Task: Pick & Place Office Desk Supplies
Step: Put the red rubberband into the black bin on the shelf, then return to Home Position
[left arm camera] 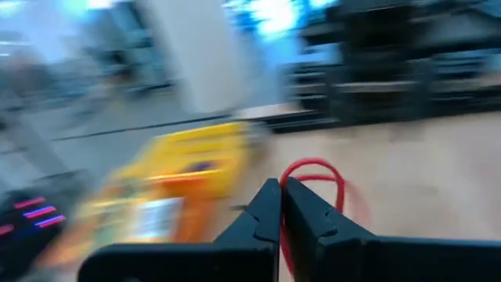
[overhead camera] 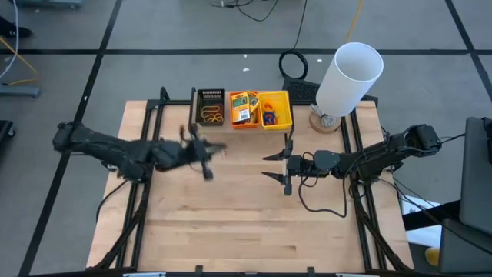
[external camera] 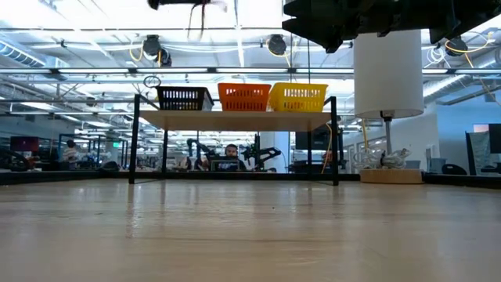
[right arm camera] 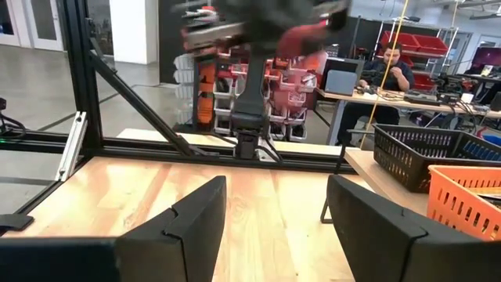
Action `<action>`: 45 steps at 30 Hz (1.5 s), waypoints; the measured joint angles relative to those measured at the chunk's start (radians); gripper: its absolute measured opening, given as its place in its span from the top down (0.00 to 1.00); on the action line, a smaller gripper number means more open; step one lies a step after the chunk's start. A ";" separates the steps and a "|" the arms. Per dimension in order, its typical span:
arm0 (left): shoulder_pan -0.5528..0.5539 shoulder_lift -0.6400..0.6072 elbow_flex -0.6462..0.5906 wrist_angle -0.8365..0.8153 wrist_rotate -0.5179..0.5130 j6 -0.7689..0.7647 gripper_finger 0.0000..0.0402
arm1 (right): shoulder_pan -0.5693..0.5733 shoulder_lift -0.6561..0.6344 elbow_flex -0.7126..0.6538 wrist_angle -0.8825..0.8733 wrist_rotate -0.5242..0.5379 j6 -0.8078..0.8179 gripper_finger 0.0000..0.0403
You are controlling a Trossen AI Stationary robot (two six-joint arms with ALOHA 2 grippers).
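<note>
No text, brand, number or sign can be read in any view. The yellow pack (overhead camera: 243, 107) in the orange bin (overhead camera: 234, 123) carries a green-and-white label, but its print is too small to make out from above. In the left wrist view the same label is only a pale smear. Screens and red crates in the room behind the surface show no legible lettering.
</note>
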 joint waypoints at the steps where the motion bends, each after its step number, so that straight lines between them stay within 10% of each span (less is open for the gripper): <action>1: 0.027 -0.025 0.000 -0.016 -0.039 0.021 1.00 | 0.000 0.000 0.000 0.000 0.000 0.000 0.47; 10: 0.332 -0.144 0.000 -0.036 -0.123 0.138 1.00 | 0.000 0.000 0.000 0.001 0.000 0.000 0.47; 20: 0.581 -0.108 0.000 -0.041 0.053 0.138 1.00 | 0.000 0.000 0.000 0.001 0.000 0.000 0.47; 31: 0.648 -0.070 0.000 -0.104 0.130 0.085 0.97 | 0.000 0.000 0.000 0.000 -0.001 0.000 0.47; 45: 0.671 -0.070 0.000 -0.136 0.218 0.001 0.63 | 0.000 0.000 0.000 -0.001 -0.003 0.019 0.47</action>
